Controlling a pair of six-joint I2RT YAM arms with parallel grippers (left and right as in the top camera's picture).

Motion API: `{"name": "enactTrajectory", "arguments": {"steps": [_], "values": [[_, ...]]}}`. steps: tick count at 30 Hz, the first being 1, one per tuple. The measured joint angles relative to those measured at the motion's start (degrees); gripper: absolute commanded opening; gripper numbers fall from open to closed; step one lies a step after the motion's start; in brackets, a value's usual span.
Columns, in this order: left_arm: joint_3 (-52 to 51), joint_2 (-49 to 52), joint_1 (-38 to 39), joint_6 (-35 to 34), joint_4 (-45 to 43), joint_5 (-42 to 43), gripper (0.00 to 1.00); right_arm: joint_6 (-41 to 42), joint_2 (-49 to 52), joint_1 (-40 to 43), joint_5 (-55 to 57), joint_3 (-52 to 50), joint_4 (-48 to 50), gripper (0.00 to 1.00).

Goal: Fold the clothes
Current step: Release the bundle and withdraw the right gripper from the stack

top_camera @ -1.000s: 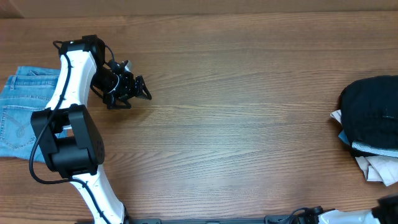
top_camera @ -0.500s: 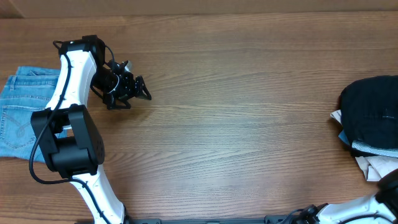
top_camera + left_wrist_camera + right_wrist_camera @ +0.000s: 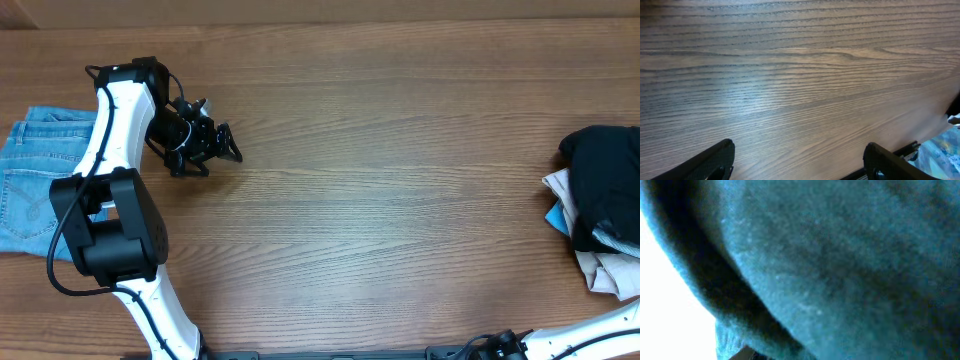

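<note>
The black garment point(image 3: 608, 185) lies bunched on a pile at the table's far right edge, partly cut off by the overhead frame. Dark fabric point(image 3: 840, 255) fills the right wrist view very close up and hides the right gripper's fingers. Only a white link of the right arm point(image 3: 590, 332) shows at the bottom right of the overhead view. My left gripper point(image 3: 228, 147) is open and empty at the far left, far from the garment. In the left wrist view its fingers point(image 3: 797, 152) stand wide apart over bare wood.
Light-blue denim jeans point(image 3: 30, 190) lie at the left edge, partly under the left arm. White and cream garments point(image 3: 600, 268) and a bit of light-blue cloth point(image 3: 553, 215) lie under the black garment. The wooden table point(image 3: 380, 200) spans between them.
The black garment has shifted right and bunched up, uncovering more cream cloth beneath it. The right arm's white link now reaches into the bottom right corner. The left arm has not moved.
</note>
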State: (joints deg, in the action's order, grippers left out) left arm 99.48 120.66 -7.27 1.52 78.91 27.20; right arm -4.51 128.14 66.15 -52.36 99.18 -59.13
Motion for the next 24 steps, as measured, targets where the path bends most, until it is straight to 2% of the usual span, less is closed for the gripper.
{"name": "enactTrajectory", "arguments": {"steps": [2,5,6,11,14,15,19,22,24], "values": [[0.0,0.0,0.0,0.0,0.0,0.0,0.85,0.0,0.2,0.2,-1.7,0.0,0.0,0.36],[0.0,0.0,0.0,0.0,0.3,0.0,0.85,0.0,0.6,0.6,-4.2,0.5,-0.9,0.47],[0.0,0.0,0.0,0.0,0.4,0.0,0.85,0.0,0.6,0.7,-5.1,0.7,-1.1,0.48],[0.0,0.0,0.0,0.0,0.3,0.0,0.86,0.0,-3.9,0.0,-10.6,2.7,-3.0,0.48],[0.0,0.0,0.0,0.0,0.1,0.0,0.86,0.0,-10.4,-2.1,-11.1,4.0,-4.6,0.43],[0.0,0.0,0.0,0.0,0.1,0.0,0.86,0.0,-17.8,-5.7,-11.3,5.3,-6.8,0.41],[0.0,0.0,0.0,0.0,-0.1,0.0,0.86,-0.3,-29.0,-16.5,-7.2,7.9,-18.1,0.36],[0.0,0.0,0.0,0.0,-0.3,0.0,0.86,-1.9,-28.4,-22.5,0.3,4.9,-20.6,0.35],[0.0,0.0,0.0,0.0,-0.7,0.0,0.86,-2.2,-27.0,-26.3,5.5,-0.8,-18.5,0.35]]}}
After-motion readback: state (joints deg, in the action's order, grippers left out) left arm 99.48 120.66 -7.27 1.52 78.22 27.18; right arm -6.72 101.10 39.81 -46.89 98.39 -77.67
